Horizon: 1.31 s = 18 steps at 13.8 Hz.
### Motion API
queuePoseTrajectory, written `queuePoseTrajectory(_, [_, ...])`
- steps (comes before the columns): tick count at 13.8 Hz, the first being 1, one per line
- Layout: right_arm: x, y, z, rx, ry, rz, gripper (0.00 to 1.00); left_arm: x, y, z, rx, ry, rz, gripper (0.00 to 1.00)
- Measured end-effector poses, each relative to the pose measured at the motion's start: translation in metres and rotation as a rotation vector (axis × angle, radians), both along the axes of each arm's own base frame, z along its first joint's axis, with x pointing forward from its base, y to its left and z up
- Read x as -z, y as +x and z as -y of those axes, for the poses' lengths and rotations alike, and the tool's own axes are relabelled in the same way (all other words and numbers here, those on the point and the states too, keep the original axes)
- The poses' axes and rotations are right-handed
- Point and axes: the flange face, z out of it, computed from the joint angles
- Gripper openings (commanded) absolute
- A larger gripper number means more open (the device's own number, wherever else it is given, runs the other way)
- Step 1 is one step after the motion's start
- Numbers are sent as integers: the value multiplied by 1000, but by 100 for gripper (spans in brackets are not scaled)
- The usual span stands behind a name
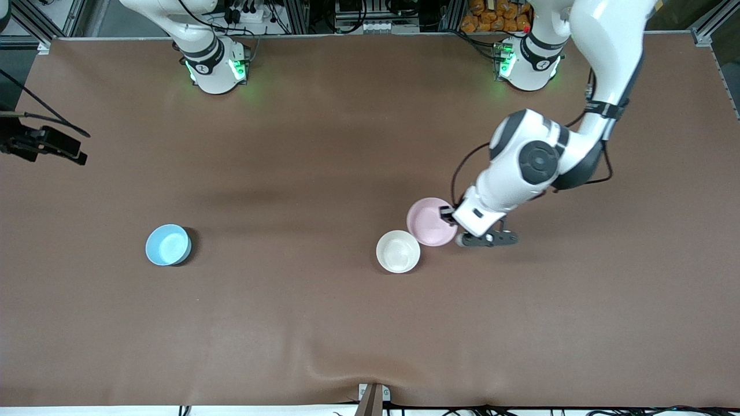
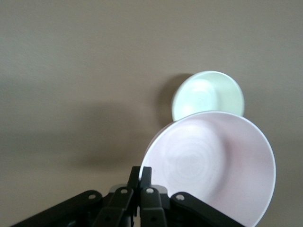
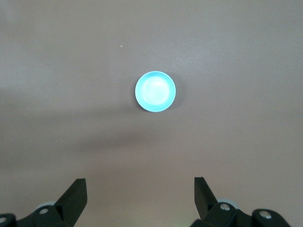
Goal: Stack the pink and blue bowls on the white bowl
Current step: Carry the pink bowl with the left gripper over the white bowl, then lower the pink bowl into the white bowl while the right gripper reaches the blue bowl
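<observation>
Left arm reaches down from its base, wrist tilted; left gripper (image 1: 450, 218) pinched tight on a pale pink plastic bowl's (image 1: 430, 221) rim. Right gripper (image 3: 140, 196) waits high, 2 fingers (image 3: 74, 195) spread wide.

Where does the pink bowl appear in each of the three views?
Front view: the pink bowl is held at its rim by the left pincer, just above and beside the white bowl.
Left wrist view: it fills the lower part, at the pincer's fingertips.
Right wrist view: not in it; only the blue bowl shows.
Shared landmark: the white bowl, front and left wrist views.
</observation>
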Motion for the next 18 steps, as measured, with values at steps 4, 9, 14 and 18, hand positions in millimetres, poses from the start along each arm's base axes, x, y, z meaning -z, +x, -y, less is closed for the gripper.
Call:
queuePoseTrajectory(4, [44,28,5,4,-4,-28,100,30,-15,46,-12,-18,-23,0])
queuePoseTrajectory(9, [69,43,10,11,-4,-34,100,65,1,49,-12,-25,0,0])
queuePoseTrajectory(14, [88,48,22,28,-4,-63,100,73,18,51,4,-15,37,0])
queuePoseTrajectory(18, [118,57,42,58,0,-96,100,88,24,51,14,-17,66,0])
